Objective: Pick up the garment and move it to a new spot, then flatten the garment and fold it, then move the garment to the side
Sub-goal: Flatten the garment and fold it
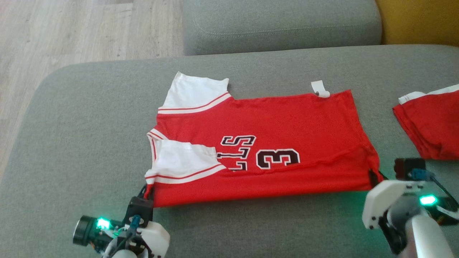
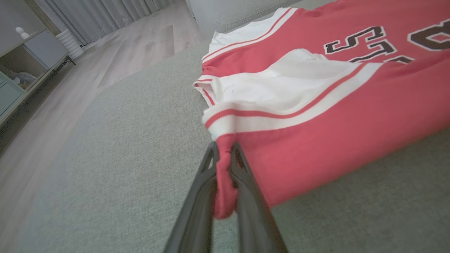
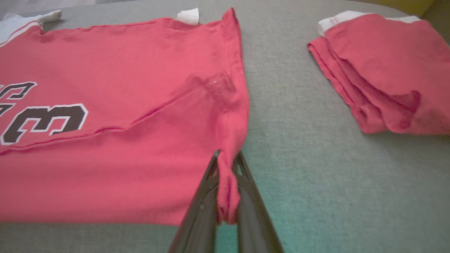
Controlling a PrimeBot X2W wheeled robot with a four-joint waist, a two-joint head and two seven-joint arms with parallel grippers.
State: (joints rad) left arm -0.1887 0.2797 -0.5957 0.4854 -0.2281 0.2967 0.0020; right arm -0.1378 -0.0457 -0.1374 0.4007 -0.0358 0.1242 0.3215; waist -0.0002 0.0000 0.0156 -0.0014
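Red jersey with white sleeves [image 1: 287, 122] lies flat, its near edge folded over, on the grey fabric sofa seat [image 1: 89, 125]. Left gripper [image 1: 147, 190] is clenched on the near-left corner, right gripper [image 1: 374, 176] on the near-right corner. Risk: these thin pinches may slip under an uneven lift, collapsing the fold. Legible: numeral 3; adjoining letters are partly covered.

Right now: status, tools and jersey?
Left tool shut on jersey, sleeve-side near corner. Right tool shut on hem-side near corner. Near edge folded over, rest flat on grey cushion. Second red garment apart, to the right.
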